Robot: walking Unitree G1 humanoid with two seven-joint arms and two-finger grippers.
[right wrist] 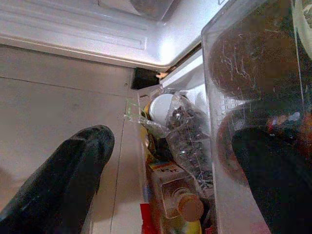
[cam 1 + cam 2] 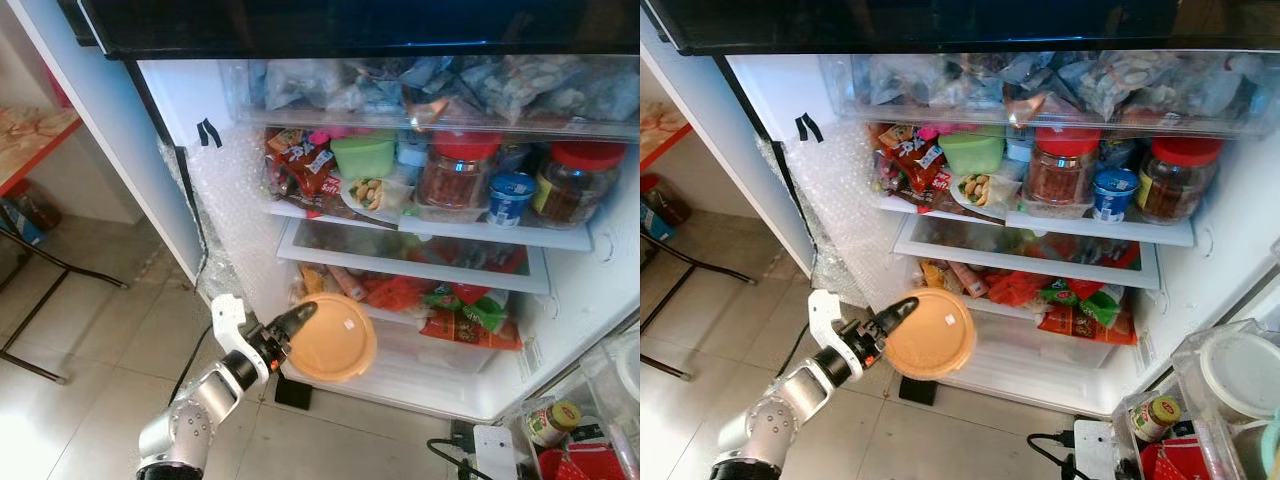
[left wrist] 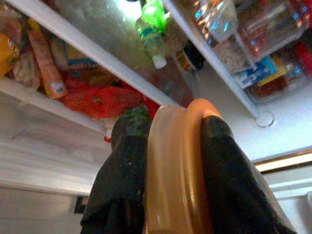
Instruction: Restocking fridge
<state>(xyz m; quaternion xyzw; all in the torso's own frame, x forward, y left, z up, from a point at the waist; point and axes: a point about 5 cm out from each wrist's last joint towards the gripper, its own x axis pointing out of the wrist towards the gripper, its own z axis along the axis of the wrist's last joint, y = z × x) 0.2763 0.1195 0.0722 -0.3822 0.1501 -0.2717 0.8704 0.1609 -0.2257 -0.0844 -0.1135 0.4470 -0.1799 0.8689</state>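
Observation:
My left gripper (image 2: 298, 322) is shut on a round orange lidded container (image 2: 335, 338), gripping it at its rim and holding it on edge, the lid facing me. It hangs in front of the open fridge's lowest level (image 2: 430, 372), at the left side and just outside it. In the left wrist view the black fingers (image 3: 122, 170) clamp both faces of the orange container (image 3: 178, 161), with shelves of packets beyond. My right gripper (image 1: 165, 185) is open, low beside the clear door bin (image 1: 243, 97).
The upper shelf (image 2: 440, 228) holds red-lidded jars (image 2: 455, 170), a green tub (image 2: 363, 155) and a blue cup (image 2: 511, 196). The shelf below is packed with snack packets (image 2: 460, 310). The door bins at the right hold a jar (image 2: 553, 420). A table (image 2: 30, 140) stands at the left.

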